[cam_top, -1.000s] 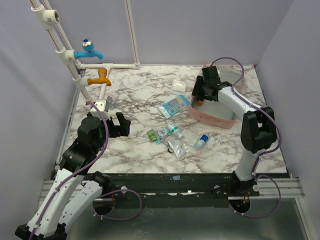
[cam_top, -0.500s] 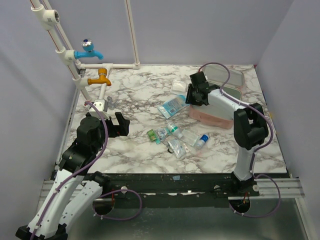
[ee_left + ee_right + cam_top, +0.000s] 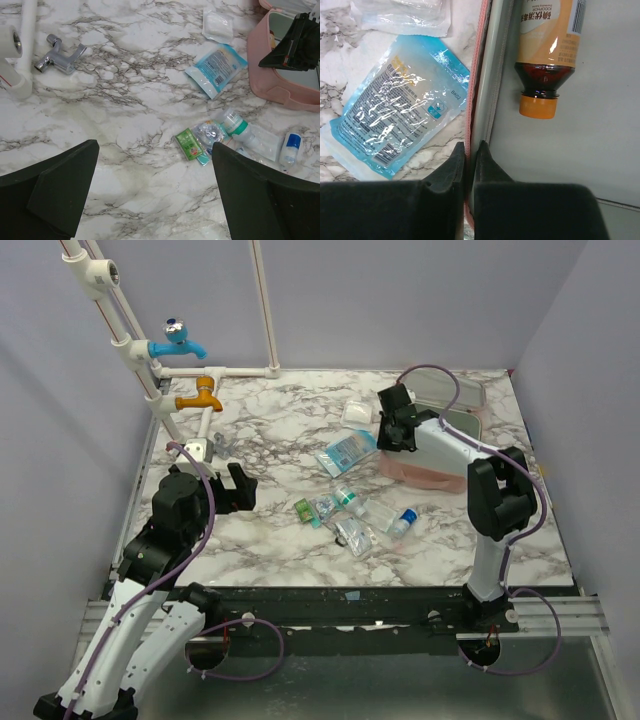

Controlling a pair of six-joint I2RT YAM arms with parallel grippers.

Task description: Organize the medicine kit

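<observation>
The medicine kit [image 3: 430, 473] is a pale pink soft case lying open at the right back of the marble table, grey lining [image 3: 600, 130] up. My right gripper [image 3: 392, 438] is at its left wall. In the right wrist view the right gripper [image 3: 470, 148] is shut on the kit's pink zip rim [image 3: 479, 60], one finger outside and one inside. A brown bottle with an orange cap [image 3: 547, 55] lies inside the kit. My left gripper [image 3: 240, 488] hovers over bare marble at the left, and in the left wrist view this gripper [image 3: 155, 145] stands wide open with nothing in it.
A blue packet [image 3: 346, 452] and a white gauze packet [image 3: 357, 412] lie left of the kit. Nearer me are a green sachet [image 3: 305, 511], a green-capped bottle [image 3: 348, 497], a blue-capped bottle [image 3: 403, 522] and blister packets [image 3: 352, 535]. White pipes with blue [image 3: 178, 340] and orange [image 3: 200, 397] taps stand back left.
My right gripper moved left from above the kit to its left wall and closed on the rim. The left arm has stayed put.
</observation>
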